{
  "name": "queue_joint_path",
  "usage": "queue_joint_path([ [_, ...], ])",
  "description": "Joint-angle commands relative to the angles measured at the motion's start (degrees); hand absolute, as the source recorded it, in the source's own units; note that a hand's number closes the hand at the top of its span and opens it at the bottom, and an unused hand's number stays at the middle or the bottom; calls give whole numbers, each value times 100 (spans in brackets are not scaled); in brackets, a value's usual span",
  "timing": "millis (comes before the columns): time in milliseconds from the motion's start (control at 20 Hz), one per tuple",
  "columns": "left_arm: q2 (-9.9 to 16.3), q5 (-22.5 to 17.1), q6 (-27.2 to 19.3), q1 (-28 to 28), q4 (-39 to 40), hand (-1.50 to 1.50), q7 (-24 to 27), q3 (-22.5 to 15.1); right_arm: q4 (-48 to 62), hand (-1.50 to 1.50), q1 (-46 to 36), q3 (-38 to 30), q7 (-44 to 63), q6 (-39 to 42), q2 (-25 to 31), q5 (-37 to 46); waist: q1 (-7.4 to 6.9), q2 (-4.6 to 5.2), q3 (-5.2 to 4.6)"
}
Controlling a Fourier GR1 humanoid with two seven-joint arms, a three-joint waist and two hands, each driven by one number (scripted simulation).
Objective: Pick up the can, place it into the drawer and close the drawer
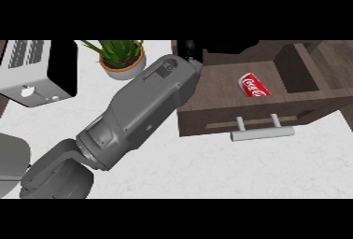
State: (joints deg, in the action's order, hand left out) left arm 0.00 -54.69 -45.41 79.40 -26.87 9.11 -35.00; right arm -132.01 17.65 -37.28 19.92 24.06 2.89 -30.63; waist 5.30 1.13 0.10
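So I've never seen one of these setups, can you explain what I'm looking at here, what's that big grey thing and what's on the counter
You are looking steeply down at a kitchen counter, as if from a humanoid robot's head. The big grey shape is one of its forearms, coming up from the lower left edge and reaching toward the top of an open wooden drawer. Its black hand only partly shows near the top edge, so I cannot tell how its fingers stand, and I see nothing held in it. The other hand is out of sight.

Inside the drawer lies a red soda can, on its side. The drawer's pale bar handle faces you. On the white counter stand a potted plant and, at upper left, a silver toaster.
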Motion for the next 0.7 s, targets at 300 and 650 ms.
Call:
queue_joint_path([
  [300,0,-318,128,161,143,-150,439,135,-490,-150,-305,-272,-946,528,496,1151,-20,29,0],
  [650,0,-528,-218,312,-233,-150,572,-127,-671,-150,-782,428,-1292,565,373,2359,-192,-11,-2],
])
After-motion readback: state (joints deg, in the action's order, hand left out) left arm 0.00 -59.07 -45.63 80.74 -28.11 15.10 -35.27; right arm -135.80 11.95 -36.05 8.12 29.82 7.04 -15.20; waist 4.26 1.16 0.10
